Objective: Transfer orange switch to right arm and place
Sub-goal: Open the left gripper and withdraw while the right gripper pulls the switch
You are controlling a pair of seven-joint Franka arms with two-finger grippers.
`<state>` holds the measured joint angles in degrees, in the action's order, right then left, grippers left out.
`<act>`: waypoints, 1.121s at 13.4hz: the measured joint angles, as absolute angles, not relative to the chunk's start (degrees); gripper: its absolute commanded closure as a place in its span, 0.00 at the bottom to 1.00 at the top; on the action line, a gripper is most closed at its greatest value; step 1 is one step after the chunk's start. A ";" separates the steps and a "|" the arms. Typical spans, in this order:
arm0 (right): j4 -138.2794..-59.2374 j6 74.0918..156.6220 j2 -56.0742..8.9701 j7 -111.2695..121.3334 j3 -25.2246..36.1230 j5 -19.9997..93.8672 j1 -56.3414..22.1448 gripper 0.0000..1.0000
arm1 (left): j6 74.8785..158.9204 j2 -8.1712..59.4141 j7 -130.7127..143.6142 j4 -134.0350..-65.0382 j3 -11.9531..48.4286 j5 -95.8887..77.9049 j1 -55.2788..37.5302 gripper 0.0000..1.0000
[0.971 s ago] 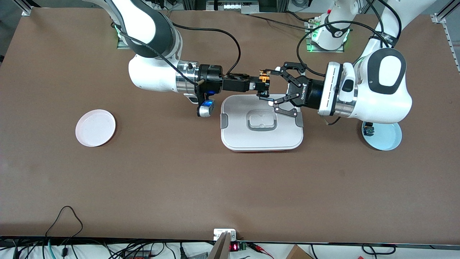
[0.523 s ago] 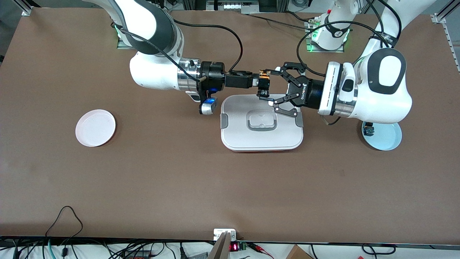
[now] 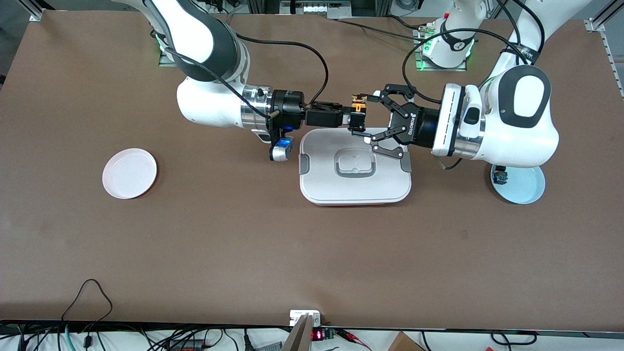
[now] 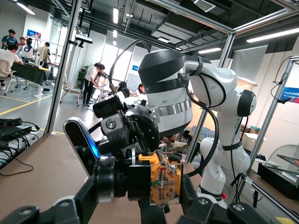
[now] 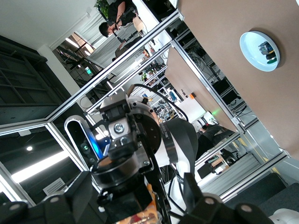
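Left gripper (image 3: 360,114) is clamped on the orange switch (image 3: 359,104), up in the air over the edge of the white lidded box (image 3: 356,187). Right gripper (image 3: 352,117) is at the switch too; I cannot tell if it has hold.

Risk: if I let go before a firm hold, the tiny switch likely drops, bounces off the lid and is lost.

Brown table (image 3: 243,243), pink plate (image 3: 129,173) toward the right arm's end, blue plate (image 3: 529,190) toward the left's. Open lab, aluminium frames, people working.

A white lidded box (image 3: 355,170) sat mid-table, a pink plate (image 3: 129,173) toward the right arm's end, a blue plate (image 3: 524,187) holding a small switch (image 3: 499,176) toward the left arm's.
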<state>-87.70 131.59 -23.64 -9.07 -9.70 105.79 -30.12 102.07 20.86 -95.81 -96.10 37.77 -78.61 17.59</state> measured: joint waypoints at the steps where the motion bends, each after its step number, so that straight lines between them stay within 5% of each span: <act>1: -87.68 131.59 -23.65 -8.63 -9.70 105.79 -30.12 0.73 | 102.07 20.86 -95.81 -96.10 37.78 -78.61 17.59 0.99; 3: -87.43 131.59 -23.64 -7.94 -9.70 106.16 -30.13 0.87 | 102.06 20.87 -95.83 -96.24 37.78 -78.61 17.59 0.99; 8: -87.19 131.65 -23.64 -6.47 -9.68 106.23 -30.13 0.95 | 101.86 20.86 -95.56 -96.34 37.79 -78.67 17.63 0.92; 9: -87.19 131.65 -23.64 -6.46 -9.68 106.23 -30.13 0.95 | 101.86 20.86 -95.56 -96.34 37.79 -78.67 17.63 0.78; 10: -87.19 131.65 -23.64 -6.45 -9.68 106.23 -30.13 0.96 | 101.85 20.86 -95.55 -96.34 37.79 -78.67 17.64 0.16; 11: -87.18 131.65 -23.64 -6.40 -9.68 106.23 -30.14 0.97 | 101.85 20.86 -95.53 -96.34 37.79 -78.67 17.63 0.00; 15: -87.18 131.61 -23.65 -2.01 -9.77 106.23 -30.37 0.99 | 99.82 20.86 -95.56 -96.34 37.77 -78.69 18.91 0.00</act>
<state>-87.18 131.61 -23.65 -2.01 -9.77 106.23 -30.37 99.82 20.86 -95.56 -96.34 37.77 -78.69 18.91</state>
